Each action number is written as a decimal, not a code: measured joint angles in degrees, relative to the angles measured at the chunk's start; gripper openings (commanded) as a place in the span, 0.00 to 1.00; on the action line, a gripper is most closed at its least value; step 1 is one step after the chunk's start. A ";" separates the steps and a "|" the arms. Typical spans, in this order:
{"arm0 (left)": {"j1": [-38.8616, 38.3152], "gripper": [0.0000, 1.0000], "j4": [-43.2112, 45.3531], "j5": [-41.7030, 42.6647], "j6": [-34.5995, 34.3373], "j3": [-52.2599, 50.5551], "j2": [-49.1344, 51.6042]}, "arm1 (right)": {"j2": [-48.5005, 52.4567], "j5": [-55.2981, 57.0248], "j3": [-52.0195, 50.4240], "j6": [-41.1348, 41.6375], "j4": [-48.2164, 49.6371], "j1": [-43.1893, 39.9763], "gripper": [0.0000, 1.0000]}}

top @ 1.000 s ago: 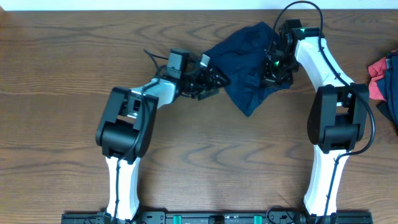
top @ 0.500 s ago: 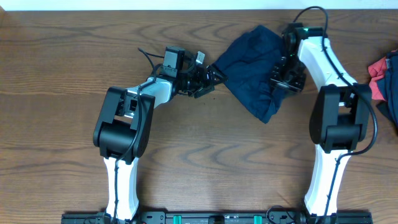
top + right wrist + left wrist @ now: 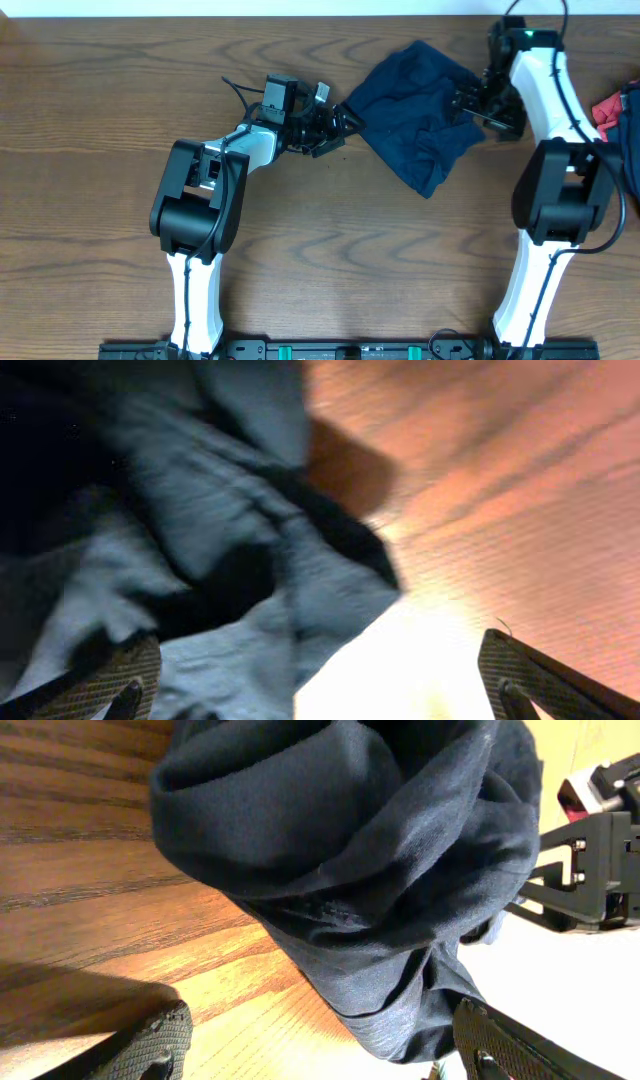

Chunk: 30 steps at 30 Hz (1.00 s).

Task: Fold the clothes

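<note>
Overhead, the clothes [image 3: 405, 100] are lying crumpled on the table [image 3: 90, 150] between left gripper [image 3: 338, 125] and right gripper [image 3: 480, 104], both showing jaws apart, seemingly gripping nothing.

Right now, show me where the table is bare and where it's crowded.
Bare table: the front middle, between the left arm and right arm, below the clothes; also the far-left stretch beyond the left gripper. Crowded: the far right, where clothes, right gripper and a red cloth sit close.
</note>
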 measured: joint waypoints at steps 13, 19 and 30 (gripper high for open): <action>0.00 0.89 -1.40 0.46 1.55 0.02 -0.28 | 0.39 -9.86 0.00 -10.64 8.20 -6.05 0.99; 0.00 0.90 -9.18 0.50 2.14 0.02 -2.14 | 2.71 -12.68 0.02 -17.51 14.45 -5.90 0.99; -0.39 0.95 -12.55 -2.43 1.42 0.02 -3.58 | 6.88 -20.22 0.11 -22.53 15.87 -5.90 0.99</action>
